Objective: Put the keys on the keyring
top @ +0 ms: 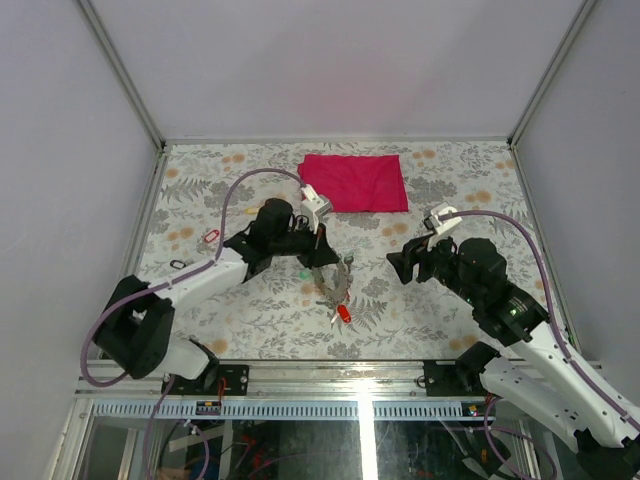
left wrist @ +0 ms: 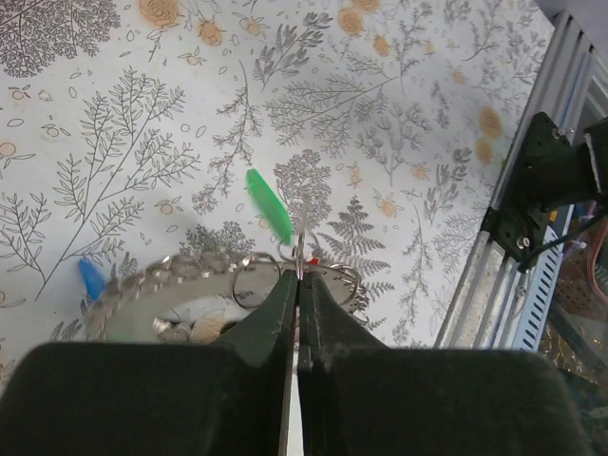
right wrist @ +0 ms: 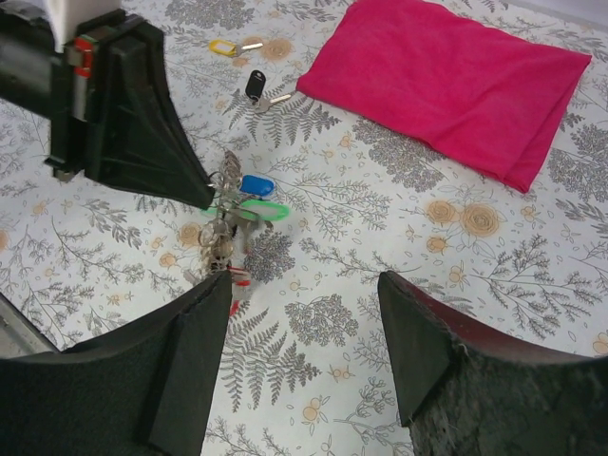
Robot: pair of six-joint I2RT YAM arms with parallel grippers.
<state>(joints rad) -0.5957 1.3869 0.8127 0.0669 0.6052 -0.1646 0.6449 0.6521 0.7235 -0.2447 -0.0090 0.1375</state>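
Note:
My left gripper (left wrist: 299, 277) is shut on a thin metal edge of the keyring (left wrist: 171, 277), which it holds well above the table (top: 335, 280). Keys with a green tag (left wrist: 269, 204), a blue tag (left wrist: 90, 277) and a red tag (top: 345, 313) hang at the ring. In the right wrist view the same cluster (right wrist: 224, 228) dangles from the left fingertips (right wrist: 195, 185). My right gripper (right wrist: 302, 285) stands open and empty, a little to the right of the cluster (top: 405, 265). A yellow-tagged key (right wrist: 226, 46) and a black-tagged key (right wrist: 255, 84) lie loose on the table.
A pink folded cloth (top: 355, 182) lies at the back centre. Another red-tagged key (top: 208, 238) and the black one (top: 178, 264) lie left of the left arm. White walls close in three sides, and the metal frame rail (left wrist: 532, 237) runs along the near edge.

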